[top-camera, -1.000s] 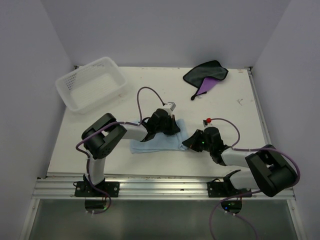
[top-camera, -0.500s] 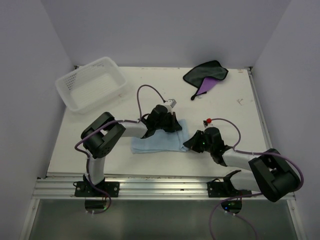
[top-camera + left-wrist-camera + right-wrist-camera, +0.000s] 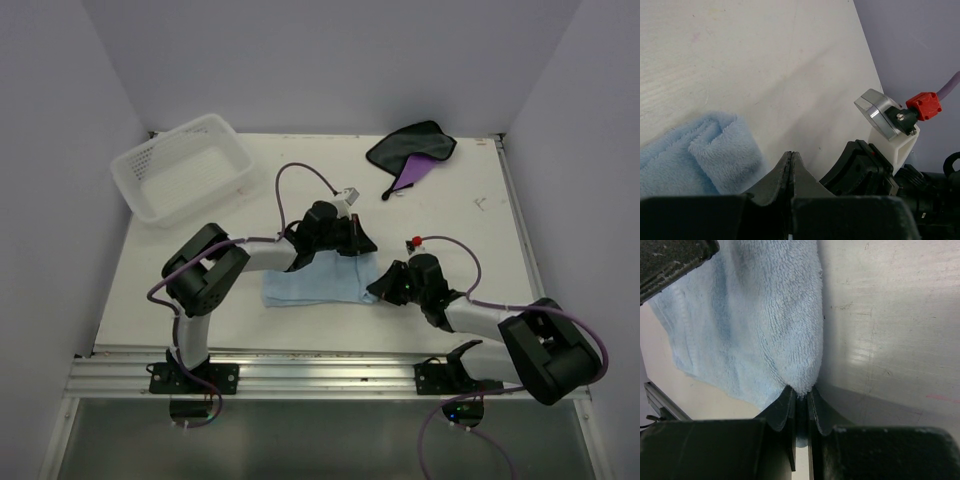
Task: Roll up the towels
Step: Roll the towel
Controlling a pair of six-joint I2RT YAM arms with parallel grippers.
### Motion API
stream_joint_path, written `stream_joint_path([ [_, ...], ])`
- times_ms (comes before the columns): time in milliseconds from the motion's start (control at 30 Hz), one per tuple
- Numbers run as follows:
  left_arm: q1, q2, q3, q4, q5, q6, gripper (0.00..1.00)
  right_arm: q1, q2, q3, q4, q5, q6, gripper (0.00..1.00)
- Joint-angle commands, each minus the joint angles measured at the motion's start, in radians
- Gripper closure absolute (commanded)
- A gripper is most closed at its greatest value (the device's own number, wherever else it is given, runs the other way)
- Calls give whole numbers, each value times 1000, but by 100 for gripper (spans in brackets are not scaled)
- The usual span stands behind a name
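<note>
The light blue towel [image 3: 312, 285] lies flat near the table's middle, between the two arms. My right gripper [image 3: 383, 287] is shut on its right edge; in the right wrist view a fold of the blue towel [image 3: 760, 315] runs into the closed right gripper [image 3: 801, 392]. My left gripper [image 3: 360, 240] hovers just past the towel's far right corner, shut and empty. In the left wrist view the blue towel's folded corner [image 3: 715, 150] sits left of the closed left gripper [image 3: 791, 156]. The purple and dark grey towel [image 3: 412, 152] lies crumpled at the far right.
A white lattice basket [image 3: 185, 165] stands at the far left corner of the table. The right arm's wrist with its red connector [image 3: 923, 106] is close to my left fingers. Purple cables loop above both arms.
My left gripper has moved off the blue towel, away and to the right past its far corner. The right gripper keeps its grip on the towel's edge and has shifted slightly.
</note>
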State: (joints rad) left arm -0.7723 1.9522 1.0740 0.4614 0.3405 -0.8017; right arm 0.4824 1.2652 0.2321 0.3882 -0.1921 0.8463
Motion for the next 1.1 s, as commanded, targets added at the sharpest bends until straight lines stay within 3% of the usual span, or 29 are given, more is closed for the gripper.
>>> stream_joint_path([
  [0, 8, 7, 35, 63, 34, -25, 100, -1, -1, -4, -135, 52, -52, 100],
  [567, 34, 151, 147, -36, -72, 87, 100, -1, -75, -4, -216, 75, -70, 100],
  [1067, 45, 238, 191, 20, -38, 81, 100, 13, -132, 59, -341, 74, -203, 100],
])
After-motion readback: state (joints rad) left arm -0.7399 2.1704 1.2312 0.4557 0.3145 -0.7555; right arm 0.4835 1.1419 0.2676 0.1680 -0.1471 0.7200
